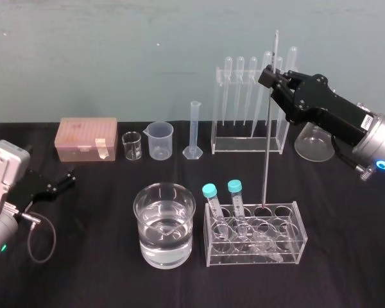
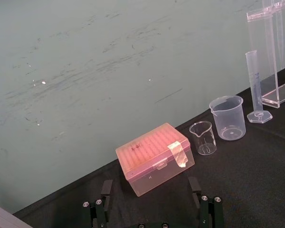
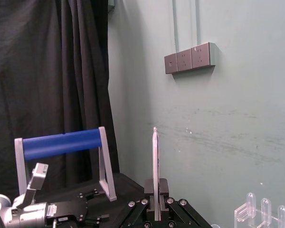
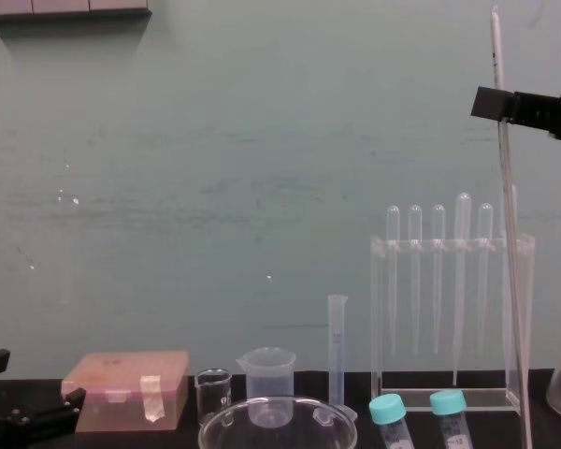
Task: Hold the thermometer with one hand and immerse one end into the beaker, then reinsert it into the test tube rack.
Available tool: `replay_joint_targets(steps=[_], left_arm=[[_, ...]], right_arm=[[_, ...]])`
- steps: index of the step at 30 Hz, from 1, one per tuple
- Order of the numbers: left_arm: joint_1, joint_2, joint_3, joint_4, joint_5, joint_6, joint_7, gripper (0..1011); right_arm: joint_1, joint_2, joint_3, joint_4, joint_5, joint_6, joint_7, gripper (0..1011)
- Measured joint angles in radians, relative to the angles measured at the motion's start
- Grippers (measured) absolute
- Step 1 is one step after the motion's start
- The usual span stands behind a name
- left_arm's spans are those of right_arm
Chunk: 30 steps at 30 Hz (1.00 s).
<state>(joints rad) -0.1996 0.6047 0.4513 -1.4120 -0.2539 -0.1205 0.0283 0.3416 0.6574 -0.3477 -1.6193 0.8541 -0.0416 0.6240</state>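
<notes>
Clamping slim glass thermometer [image 1: 267, 154]: right jaws

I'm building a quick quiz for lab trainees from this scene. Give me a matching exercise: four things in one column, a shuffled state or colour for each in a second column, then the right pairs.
Things:
1. thermometer
2. beaker
3. pipette tip box
4. left claw

States:
A. pink, lid closed
B. open and empty
C. upright, gripped by the right claw
D. partly full of clear liquid

Pairs: 1-C, 2-D, 3-A, 4-B
</notes>
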Motion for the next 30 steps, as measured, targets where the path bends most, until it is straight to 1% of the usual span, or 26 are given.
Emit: replay_joint_targets(steps=[9,15,17,18,23,27,30], left_arm=[[0.0,0.0,0.0,0.0,0.0,0.0,0.0,1008],[0.0,0.0,0.0,0.0,0.0,0.0,0.0,1008],[0.0,0.0,0.0,0.0,0.0,0.0,0.0,1008],[0.0,0.0,0.0,0.0,0.0,0.0,0.0,1008],[0.0,0.0,0.0,0.0,0.0,0.0,0.0,1008],[0.0,0.0,0.0,0.0,0.0,0.0,0.0,1008],[0.0,0.0,0.0,0.0,0.0,0.0,0.0,1008]], right_arm=[[-0.023,0.0,0.012,-0.001,0.007,0.005,-0.001,58],[-0.027,-0.015,0.004,0.023,-0.01,-0.005,-0.001,58],[-0.025,-0.026,-0.005,0.039,-0.025,-0.015,0.002,58],[-0.025,-0.026,-0.005,0.039,-0.025,-0.015,0.002,58],[-0.02,-0.041,-0.025,0.069,-0.067,-0.034,0.013,58],[-0.018,-0.05,-0.037,0.092,-0.096,-0.037,0.016,58],[-0.018,-0.054,-0.04,0.1,-0.105,-0.035,0.018,58]])
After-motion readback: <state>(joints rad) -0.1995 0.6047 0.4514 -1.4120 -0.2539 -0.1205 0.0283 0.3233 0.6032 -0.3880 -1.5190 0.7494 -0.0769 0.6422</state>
